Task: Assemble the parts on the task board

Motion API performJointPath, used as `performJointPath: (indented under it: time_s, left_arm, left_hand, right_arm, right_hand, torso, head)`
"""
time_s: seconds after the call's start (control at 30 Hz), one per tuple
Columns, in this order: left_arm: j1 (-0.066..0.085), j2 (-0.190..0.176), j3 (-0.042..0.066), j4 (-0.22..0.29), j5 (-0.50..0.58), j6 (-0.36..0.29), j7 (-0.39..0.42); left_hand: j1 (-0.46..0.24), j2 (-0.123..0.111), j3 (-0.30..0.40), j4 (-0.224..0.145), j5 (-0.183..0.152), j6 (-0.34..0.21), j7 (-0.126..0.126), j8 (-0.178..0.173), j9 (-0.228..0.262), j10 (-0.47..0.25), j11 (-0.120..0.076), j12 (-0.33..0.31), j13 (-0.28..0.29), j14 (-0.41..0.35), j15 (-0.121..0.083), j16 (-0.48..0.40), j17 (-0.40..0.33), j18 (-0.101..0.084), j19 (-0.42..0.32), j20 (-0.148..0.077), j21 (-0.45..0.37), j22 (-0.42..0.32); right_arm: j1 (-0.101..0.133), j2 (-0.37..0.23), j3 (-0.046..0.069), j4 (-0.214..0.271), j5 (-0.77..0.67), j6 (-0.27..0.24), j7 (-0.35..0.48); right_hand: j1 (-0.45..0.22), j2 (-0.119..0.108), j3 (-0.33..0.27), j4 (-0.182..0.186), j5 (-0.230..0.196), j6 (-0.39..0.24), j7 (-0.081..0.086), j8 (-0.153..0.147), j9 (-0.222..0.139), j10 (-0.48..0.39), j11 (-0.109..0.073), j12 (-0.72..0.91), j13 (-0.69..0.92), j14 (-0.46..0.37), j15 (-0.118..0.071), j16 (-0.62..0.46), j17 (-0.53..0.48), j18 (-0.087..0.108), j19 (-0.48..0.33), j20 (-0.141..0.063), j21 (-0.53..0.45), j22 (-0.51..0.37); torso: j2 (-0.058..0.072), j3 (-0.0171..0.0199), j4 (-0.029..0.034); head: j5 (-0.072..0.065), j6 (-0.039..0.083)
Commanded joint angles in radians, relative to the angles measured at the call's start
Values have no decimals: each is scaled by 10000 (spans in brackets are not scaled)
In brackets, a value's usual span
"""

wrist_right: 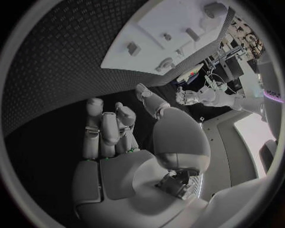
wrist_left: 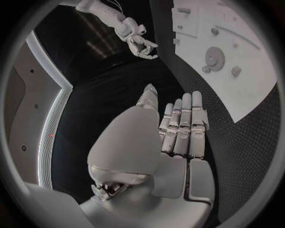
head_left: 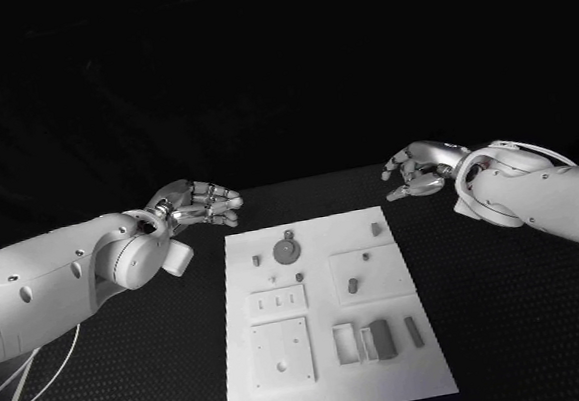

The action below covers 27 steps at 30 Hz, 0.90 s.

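The white task board (head_left: pixel 335 396) lies in the middle of the black table. Grey parts sit on it: a round gear (head_left: pixel 287 251) near the far edge, small pegs (head_left: pixel 376 230) beside it, and a dark block (head_left: pixel 382 339) with a thin bar (head_left: pixel 413 332) near the front right. My left hand (head_left: pixel 197 205) hovers off the board's far left corner, fingers loosely curled, holding nothing. My right hand (head_left: pixel 417 170) hovers off the far right corner, also holding nothing. The left wrist view shows my left hand (wrist_left: pixel 178 128), the board (wrist_left: pixel 249 85), the gear (wrist_left: pixel 213 58) and the right hand (wrist_left: pixel 141 43).
Raised white plates (head_left: pixel 281 351) take up the board's left and right. The black textured table (head_left: pixel 541 327) stretches out on both sides of the board. In the right wrist view my right hand (wrist_right: pixel 113 137) is above the table beside the board (wrist_right: pixel 154 28).
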Motion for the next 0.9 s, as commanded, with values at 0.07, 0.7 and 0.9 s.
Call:
performJointPath:
  time_s: [0.07,0.7,0.9]
  left_arm:
    - [-36,10,8,38,-155,207,194]
    - [-166,37,10,-3,-329,813,577]
    - [-166,31,10,13,-329,860,540]
  left_hand:
    - [116,7,-38,2,0,68,10,45,4,77,26,0,11,40,18,-36,12,190,22,37,-42,16]
    - [-184,-97,-491,14,2,-34,24,-38,-43,34,50,-43,-3,21,32,-104,55,183,12,46,-74,35]
    - [-178,-59,-503,16,2,-43,57,-46,-48,35,52,-44,-3,31,29,-106,63,186,18,45,-74,38]
  right_arm:
    - [-298,39,-6,-300,-989,125,433]
    - [-1123,654,-8,-1111,-1087,7,520]
    - [-1147,745,-7,-1108,-1037,14,507]
  right_hand:
    - [379,-93,-68,-5,20,-85,-113,2,6,-91,-45,-9,18,-148,-36,-61,-81,411,-99,6,-84,167]
    - [821,-161,-230,27,20,-382,-114,-86,9,-189,-57,-24,38,-265,-70,-61,-66,411,-168,91,-122,169]
    - [791,-84,-252,51,20,-393,-91,-85,12,-186,-34,-11,46,-236,-47,-42,-24,411,-156,98,-117,170]
  torso:
    - [0,49,-31]
    - [25,117,20]
    - [24,113,6]
  head:
    - [-37,68]
    - [-60,21]
    - [-27,-21]
